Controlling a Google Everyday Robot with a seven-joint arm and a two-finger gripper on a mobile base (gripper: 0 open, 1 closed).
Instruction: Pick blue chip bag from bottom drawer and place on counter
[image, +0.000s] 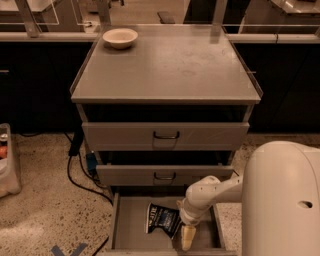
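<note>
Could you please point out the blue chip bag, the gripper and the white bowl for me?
blue chip bag (161, 219): camera view, middle of its dark face.
gripper (187, 241): camera view, its tip, down in the bottom drawer (131, 225) beside the bag.
bowl (120, 37): camera view, its hollow.

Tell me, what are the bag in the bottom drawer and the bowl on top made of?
The blue chip bag looks like crinkled foil or plastic film: creased, dark. The bowl seems ceramic, smooth and pale, possibly plastic. The gripper hangs in the bottom drawer beside the bag.
</note>
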